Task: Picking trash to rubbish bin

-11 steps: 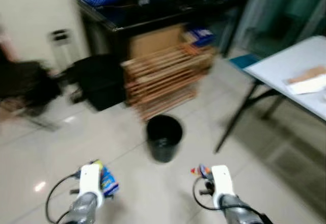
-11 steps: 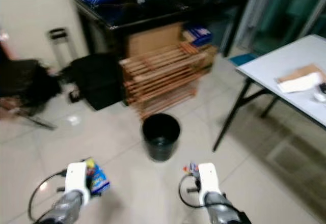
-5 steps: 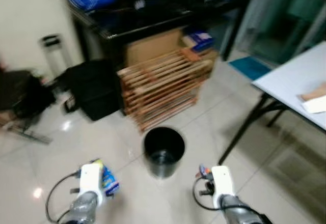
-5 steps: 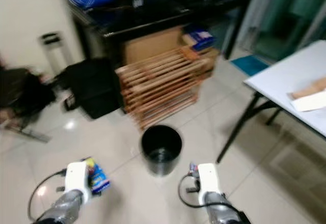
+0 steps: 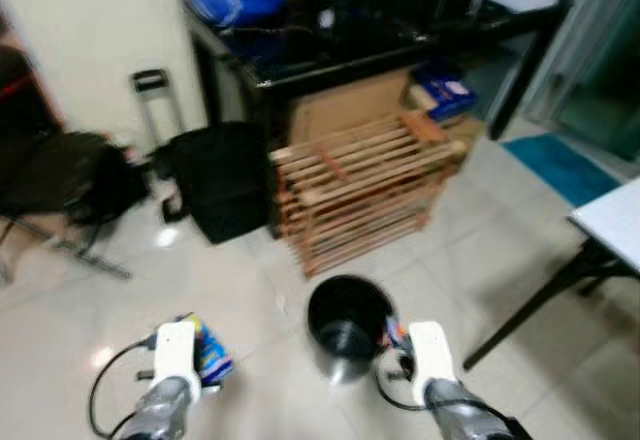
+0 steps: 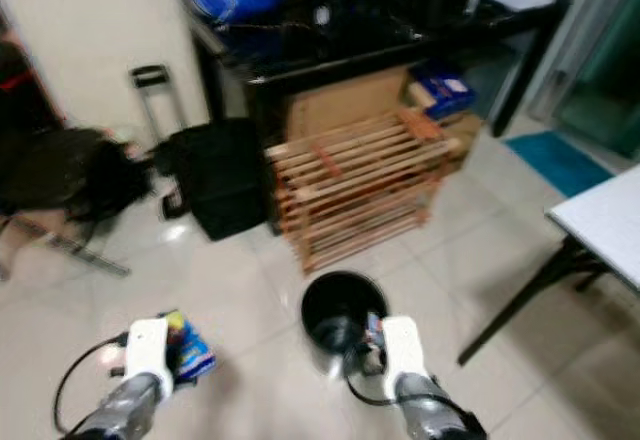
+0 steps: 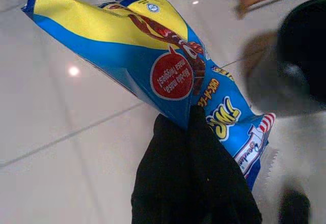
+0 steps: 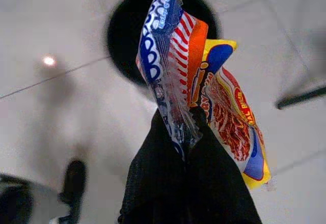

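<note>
A round black rubbish bin (image 5: 347, 324) stands on the tiled floor just ahead of me, in front of a wooden slatted crate. My left gripper (image 7: 189, 127) is shut on a blue and yellow snack wrapper (image 7: 153, 61), held low at my left; the wrapper (image 5: 208, 352) shows beside the white wrist. My right gripper (image 8: 178, 135) is shut on a striped red, blue and yellow wrapper (image 8: 204, 86), held right next to the bin's near right rim (image 8: 153, 30). That wrapper (image 5: 393, 335) peeks out by the right wrist.
A wooden slatted crate (image 5: 360, 190) with cardboard behind it stands past the bin, under a dark desk (image 5: 380, 30). A black bag (image 5: 220, 180) and a luggage trolley (image 5: 155, 100) lie at left. A folding table's leg (image 5: 530, 300) and white top edge (image 5: 610, 220) are at right.
The camera has moved forward and turned, so the bin now sits close between my wrists, nearer the right gripper. Both grippers still hold their wrappers.
</note>
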You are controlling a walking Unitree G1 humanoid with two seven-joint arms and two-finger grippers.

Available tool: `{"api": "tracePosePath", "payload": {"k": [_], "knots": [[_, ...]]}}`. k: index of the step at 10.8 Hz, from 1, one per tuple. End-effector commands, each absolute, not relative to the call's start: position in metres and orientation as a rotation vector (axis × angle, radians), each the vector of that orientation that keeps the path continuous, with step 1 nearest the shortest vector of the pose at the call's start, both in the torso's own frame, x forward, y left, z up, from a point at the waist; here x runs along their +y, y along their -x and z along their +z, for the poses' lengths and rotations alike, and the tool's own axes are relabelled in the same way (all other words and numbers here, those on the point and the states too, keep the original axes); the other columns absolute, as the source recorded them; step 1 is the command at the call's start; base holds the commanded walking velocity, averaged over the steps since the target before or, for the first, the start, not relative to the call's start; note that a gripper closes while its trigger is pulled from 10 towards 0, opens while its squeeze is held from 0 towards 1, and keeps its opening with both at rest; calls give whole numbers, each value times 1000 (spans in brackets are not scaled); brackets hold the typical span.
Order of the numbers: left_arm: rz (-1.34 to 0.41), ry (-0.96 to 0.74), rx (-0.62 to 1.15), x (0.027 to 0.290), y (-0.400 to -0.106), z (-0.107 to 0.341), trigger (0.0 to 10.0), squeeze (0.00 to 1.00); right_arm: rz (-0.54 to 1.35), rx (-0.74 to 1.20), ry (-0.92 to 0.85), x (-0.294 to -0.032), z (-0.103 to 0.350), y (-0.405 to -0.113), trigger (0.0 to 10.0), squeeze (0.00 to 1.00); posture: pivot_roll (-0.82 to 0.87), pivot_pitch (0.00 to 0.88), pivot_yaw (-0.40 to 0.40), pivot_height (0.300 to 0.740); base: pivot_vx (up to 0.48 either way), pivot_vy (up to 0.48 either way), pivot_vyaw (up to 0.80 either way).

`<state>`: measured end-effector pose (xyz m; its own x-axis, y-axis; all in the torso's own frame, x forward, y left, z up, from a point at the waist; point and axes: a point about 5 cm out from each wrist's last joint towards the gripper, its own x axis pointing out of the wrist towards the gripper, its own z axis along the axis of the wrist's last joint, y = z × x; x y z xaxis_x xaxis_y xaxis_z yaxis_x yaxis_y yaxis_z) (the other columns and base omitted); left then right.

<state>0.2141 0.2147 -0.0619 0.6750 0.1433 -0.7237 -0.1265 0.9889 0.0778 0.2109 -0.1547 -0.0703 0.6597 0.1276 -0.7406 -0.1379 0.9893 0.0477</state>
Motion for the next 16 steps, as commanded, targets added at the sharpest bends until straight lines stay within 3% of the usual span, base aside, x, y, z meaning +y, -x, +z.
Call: {"api": "tracePosePath", "payload": {"k": [1, 10, 16], "knots": [[125, -22, 810, 206, -218, -62, 10000, 0, 133, 847, 27, -162, -71, -210, 10000, 0, 70, 11, -29, 740, 435, 0, 0], [113, -25, 810, 205, -218, -62, 10000, 0, 132, 852, 30, -162, -71, -210, 10000, 0, 70, 5, -27, 740, 430, 0, 0], [88, -29, 818, 202, -217, -63, 10000, 0, 100, 857, 51, -165, -70, -213, 10000, 0, 79, 16, -26, 740, 0, 0, 0]]}}
